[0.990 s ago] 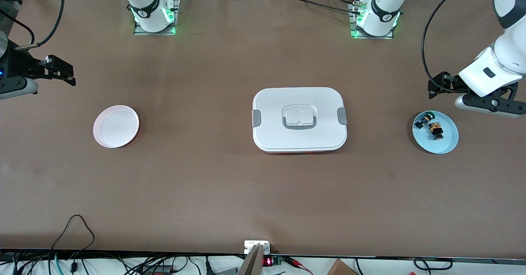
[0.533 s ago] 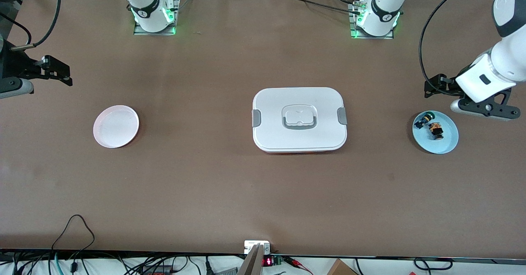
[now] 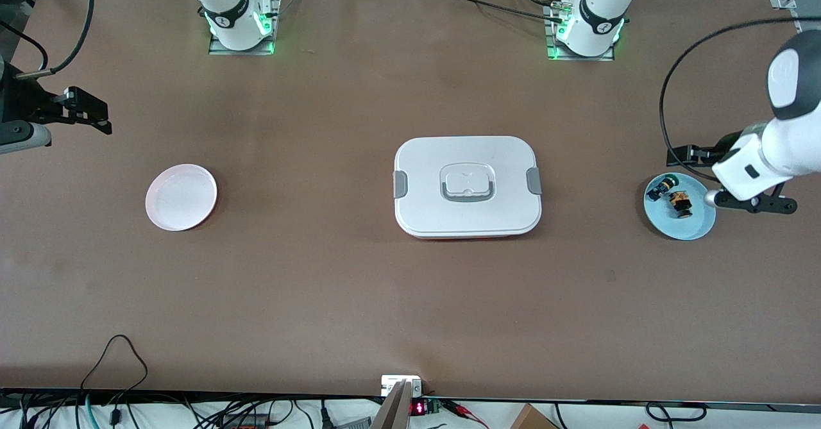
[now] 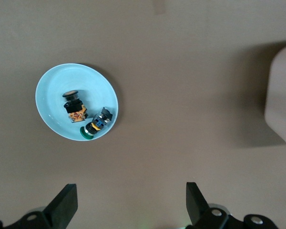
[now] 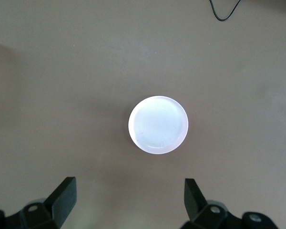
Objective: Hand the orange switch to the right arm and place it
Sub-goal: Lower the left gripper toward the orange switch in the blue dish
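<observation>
Orange switch (image 3: 679, 202) lies untouched in the pale blue dish (image 3: 698, 227) at the left arm's end of the table, just beside a second small black part with a blue and green cap (image 3: 660, 188), so the step in hand looks like the approach to the first pick.

Going across the front view from its left edge: the right gripper (image 3: 96, 116) waits in the air over bare table at the right arm's end, its fingers (image 5: 64, 195) spread wide and holding nothing. The white plate (image 3: 160, 214) sits a little nearer the front camera and is empty; it is probably where the switch is meant to end up. In the middle stands a white lidded box (image 3: 423, 159) with grey clips, closed. Last comes the blue dish, with the left gripper (image 4: 128, 205) hanging over the table by its rim, fingers (image 4: 63, 205) released and empty.

The next move, as I judge it, calls for the left gripper to centre over the orange switch and descend with its fingers straddling it. The two parts lie close together, so a sloppy line could catch the blue and green one.
</observation>
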You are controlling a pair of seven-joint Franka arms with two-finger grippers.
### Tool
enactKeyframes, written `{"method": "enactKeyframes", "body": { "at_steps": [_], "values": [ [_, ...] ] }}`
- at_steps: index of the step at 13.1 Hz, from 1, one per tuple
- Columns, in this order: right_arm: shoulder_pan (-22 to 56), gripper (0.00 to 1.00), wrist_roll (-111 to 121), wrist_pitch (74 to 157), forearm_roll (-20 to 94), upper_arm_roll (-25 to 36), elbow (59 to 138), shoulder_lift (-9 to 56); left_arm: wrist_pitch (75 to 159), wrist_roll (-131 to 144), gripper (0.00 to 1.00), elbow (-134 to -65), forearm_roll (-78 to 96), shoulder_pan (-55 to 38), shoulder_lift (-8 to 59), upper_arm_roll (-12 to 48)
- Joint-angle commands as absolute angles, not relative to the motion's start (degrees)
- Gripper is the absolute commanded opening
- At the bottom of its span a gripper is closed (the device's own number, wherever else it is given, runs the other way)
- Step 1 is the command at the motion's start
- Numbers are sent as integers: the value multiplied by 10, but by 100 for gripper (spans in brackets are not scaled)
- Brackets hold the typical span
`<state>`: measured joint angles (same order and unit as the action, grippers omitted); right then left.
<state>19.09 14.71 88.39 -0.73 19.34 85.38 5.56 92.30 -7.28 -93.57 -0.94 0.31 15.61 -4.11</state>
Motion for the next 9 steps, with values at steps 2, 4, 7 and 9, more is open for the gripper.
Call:
{"method": "enactKeyframes", "body": {
  "at_steps": [2, 4, 7, 9],
  "values": [
    [189, 100, 156, 882, -12, 194, 851, 54, 984, -81, 100, -947, -8, 42, 207, -42],
    [188, 100, 156, 882, -12, 194, 851, 54, 1025, -82, 100, -956, -10, 51, 228, -41],
    [187, 100, 156, 882, -12, 194, 851, 54, 1068, -124, 100, -968, -10, 77, 253, -41],
    [187, 100, 156, 882, -11, 194, 851, 55, 1124, -159, 100, -986, -10, 103, 268, -41]
  ]
}}
